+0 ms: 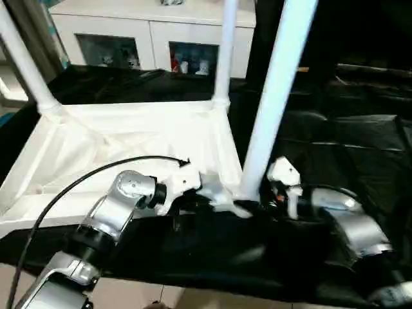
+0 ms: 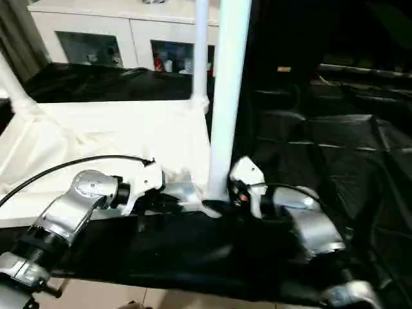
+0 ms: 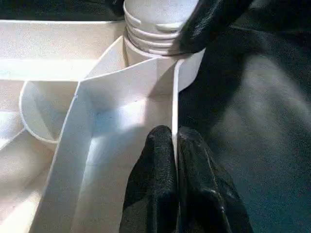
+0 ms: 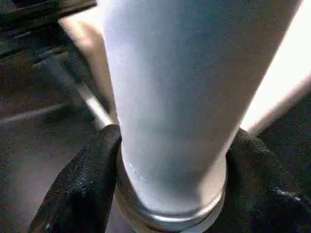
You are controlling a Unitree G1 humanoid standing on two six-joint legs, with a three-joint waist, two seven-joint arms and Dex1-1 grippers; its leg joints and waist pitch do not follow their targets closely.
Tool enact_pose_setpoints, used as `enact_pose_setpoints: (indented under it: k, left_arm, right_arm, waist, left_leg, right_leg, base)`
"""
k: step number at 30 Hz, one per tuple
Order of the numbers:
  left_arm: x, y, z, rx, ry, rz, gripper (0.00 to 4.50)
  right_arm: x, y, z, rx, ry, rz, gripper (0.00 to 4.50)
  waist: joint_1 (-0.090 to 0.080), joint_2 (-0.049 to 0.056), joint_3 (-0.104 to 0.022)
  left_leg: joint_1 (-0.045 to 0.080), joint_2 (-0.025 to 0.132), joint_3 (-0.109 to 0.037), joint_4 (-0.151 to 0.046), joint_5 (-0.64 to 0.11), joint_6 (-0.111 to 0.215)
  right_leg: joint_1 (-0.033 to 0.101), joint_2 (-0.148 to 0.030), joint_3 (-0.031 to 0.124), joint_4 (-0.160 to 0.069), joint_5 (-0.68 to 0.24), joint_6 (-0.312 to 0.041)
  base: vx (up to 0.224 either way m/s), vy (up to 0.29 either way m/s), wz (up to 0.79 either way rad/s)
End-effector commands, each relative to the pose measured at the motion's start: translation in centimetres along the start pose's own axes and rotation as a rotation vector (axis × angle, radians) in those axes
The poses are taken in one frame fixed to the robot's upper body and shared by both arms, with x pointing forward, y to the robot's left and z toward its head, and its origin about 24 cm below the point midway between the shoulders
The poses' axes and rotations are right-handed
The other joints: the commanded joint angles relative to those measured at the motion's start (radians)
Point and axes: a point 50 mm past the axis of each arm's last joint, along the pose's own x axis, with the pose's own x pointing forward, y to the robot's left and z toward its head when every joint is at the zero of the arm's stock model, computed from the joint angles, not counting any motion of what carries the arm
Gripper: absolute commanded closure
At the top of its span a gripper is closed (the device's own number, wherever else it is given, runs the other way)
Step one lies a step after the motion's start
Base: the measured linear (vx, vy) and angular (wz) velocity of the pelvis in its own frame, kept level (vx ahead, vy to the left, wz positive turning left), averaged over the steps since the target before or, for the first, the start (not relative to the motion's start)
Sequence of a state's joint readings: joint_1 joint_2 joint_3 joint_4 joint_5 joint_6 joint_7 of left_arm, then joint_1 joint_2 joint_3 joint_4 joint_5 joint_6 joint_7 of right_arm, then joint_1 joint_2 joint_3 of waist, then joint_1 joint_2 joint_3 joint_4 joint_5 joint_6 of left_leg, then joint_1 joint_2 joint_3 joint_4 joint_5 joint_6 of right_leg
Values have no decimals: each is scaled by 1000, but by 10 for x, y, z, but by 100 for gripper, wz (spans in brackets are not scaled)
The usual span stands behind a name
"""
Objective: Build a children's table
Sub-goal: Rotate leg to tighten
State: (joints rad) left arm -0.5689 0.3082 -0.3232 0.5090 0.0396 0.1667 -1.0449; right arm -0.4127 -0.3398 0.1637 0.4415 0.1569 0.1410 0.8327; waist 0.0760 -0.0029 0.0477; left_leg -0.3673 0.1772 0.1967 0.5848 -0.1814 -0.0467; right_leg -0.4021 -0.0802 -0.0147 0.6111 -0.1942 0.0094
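Head views: white tabletop (image 1: 129, 145) upside down on a black-covered surface (image 1: 335, 148), ribbed underside up. Three legs standing in corner sockets: far left leg (image 1: 22, 61), far leg (image 1: 224, 51), and near leg (image 1: 277, 84) at the near right corner, leaning slightly. Left gripper (image 1: 215, 193) at the tabletop's near right rim, just beside the near leg's base. Right gripper (image 1: 273, 187) on the other side of that base, silver forearm behind it. White glass-door cabinet (image 1: 154, 32) beyond the surface. Black cable (image 1: 84, 180) arcing over the left arm. Left wrist view: two black fingers (image 3: 160, 179) pressed together, clamped on the thin upright rim wall (image 3: 175, 102) of the tabletop; socket (image 3: 163, 53) with ribbed leg end seated just beyond; a black finger of the other gripper (image 3: 209, 24) against the leg's base. Right wrist view: near leg (image 4: 180, 97) between two black fingers (image 4: 82, 184), one on each side, both touching the tube just above its collar; jaws set wide, closed around the leg.
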Motion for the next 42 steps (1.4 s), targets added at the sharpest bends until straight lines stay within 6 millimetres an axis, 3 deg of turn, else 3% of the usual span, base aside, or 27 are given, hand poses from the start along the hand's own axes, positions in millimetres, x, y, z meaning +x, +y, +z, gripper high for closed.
enact_pose_setpoints:
  k: [1, 2, 4, 6, 12, 13, 15, 16, 19, 20, 24, 25, 26, 29, 35, 42]
  left_arm:
    - [7, 16, -8, -114, 30, 216, 450]
    - [7, 16, -8, -114, 30, 216, 450]
    - [12, 26, -6, -153, 52, 343, 450]
    - [19, 32, 1, -183, 50, 438, 450]
    - [35, 25, 12, -143, 24, 403, 450]
    - [36, 24, 12, -141, 23, 395, 450]
    - [37, 21, 11, -131, 22, 369, 450]
    - [37, 20, 11, -127, 20, 357, 450]
    - [34, 18, 8, -103, 11, 324, 450]
    - [34, 18, 8, -99, 10, 320, 450]
    - [28, 16, 6, -54, -15, 270, 450]
    - [23, 13, 4, -25, -32, 223, 450]
    - [21, 12, 3, -17, -36, 201, 450]
    - [13, 5, -2, 9, -46, 106, 450]
    - [-1, -12, -3, 31, -62, -108, 450]
    - [-8, -22, -1, 26, -68, -210, 450]
  right_arm:
    - [2, -20, -20, 90, 83, -340, 176]
    - [2, -20, -20, 90, 83, -340, 176]
    - [8, -25, -23, 151, 86, -513, 177]
    - [20, -21, -21, 159, 86, -593, 177]
    - [35, -13, -15, 186, 23, -619, 177]
    - [36, -13, -15, 194, 16, -624, 177]
    - [36, -13, -10, 239, -37, -612, 121]
    - [37, -13, -8, 243, -54, -606, 107]
    - [34, -18, 0, 203, -89, -591, 98]
    - [33, -18, 1, 203, -94, -584, 74]
    - [27, -16, 8, 155, -127, -432, 74]
    - [18, -11, 9, 100, -124, -292, 74]
    - [14, -9, 9, 81, -120, -234, 74]
    - [-5, -2, 7, 12, -94, -68, 74]
    - [-27, -2, 8, -18, -63, 53, 74]
    - [-29, 5, 5, -45, -17, 125, 74]
  waist:
    - [-9, -13, -52]
    - [-12, -14, -50]
    - [-17, -15, -51]
    - [-15, -15, -56]
    - [-6, -15, -62]
    - [-7, -16, -62]
    - [-7, -15, -60]
    - [-8, -13, -58]
    - [-10, -14, -57]
    - [-12, -16, -57]
    - [-11, -21, -58]
    - [-11, -21, -59]
    - [-6, -25, -58]
    - [-3, -25, -57]
    - [-5, -16, -53]
    - [0, -15, -53]
  left_leg:
    - [12, 41, -25, -76, -287, -17]
    - [13, 41, -25, -77, -291, -23]
    - [15, 39, -26, -77, -307, -29]
    - [13, 38, -25, -74, -275, -18]
    - [2, 35, -18, -64, -167, 46]
    - [2, 35, -18, -64, -163, 54]
    - [2, 37, -19, -66, -181, 58]
    - [6, 39, -20, -69, -210, 48]
    - [5, 40, -22, -72, -233, 39]
    - [2, 40, -23, -73, -233, 38]
    - [0, 39, -21, -68, -215, 59]
    - [-2, 40, -21, -67, -195, 69]
    - [-2, 41, -20, -65, -189, 87]
    - [-2, 44, -19, -65, -179, 102]
    - [7, 51, -20, -73, -238, 70]
    - [8, 50, -18, -73, -229, 58]
  right_leg:
    - [32, -55, 24, -87, -344, -190]
    - [30, -55, 25, -89, -352, -182]
    - [27, -55, 26, -92, -369, -171]
    - [29, -55, 27, -89, -308, -175]
    - [41, -55, 26, -74, -109, -213]
    - [43, -55, 24, -74, -106, -218]
    - [43, -56, 24, -78, -140, -215]
    - [40, -55, 23, -81, -184, -211]
    - [40, -56, 24, -82, -208, -206]
    - [42, -56, 23, -82, -207, -202]
    - [46, -57, 23, -81, -187, -202]
    - [47, -57, 24, -77, -157, -205]
    - [49, -57, 24, -77, -141, -203]
    - [47, -58, 25, -74, -131, -214]
    - [38, -58, 25, -78, -211, -232]
    - [35, -56, 26, -77, -200, -230]
  base:
    - [0, 0, 0]
    - [0, 0, 0]
    - [0, 0, 0]
    - [0, 0, 0]
    - [0, 0, 0]
    - [0, 0, 0]
    - [0, 0, 0]
    - [0, 0, 0]
    - [0, 0, 0]
    - [0, 0, 0]
    - [0, 0, 0]
    - [0, 0, 0]
    - [0, 0, 0]
    - [0, 0, 0]
    - [0, 0, 0]
    - [0, 0, 0]
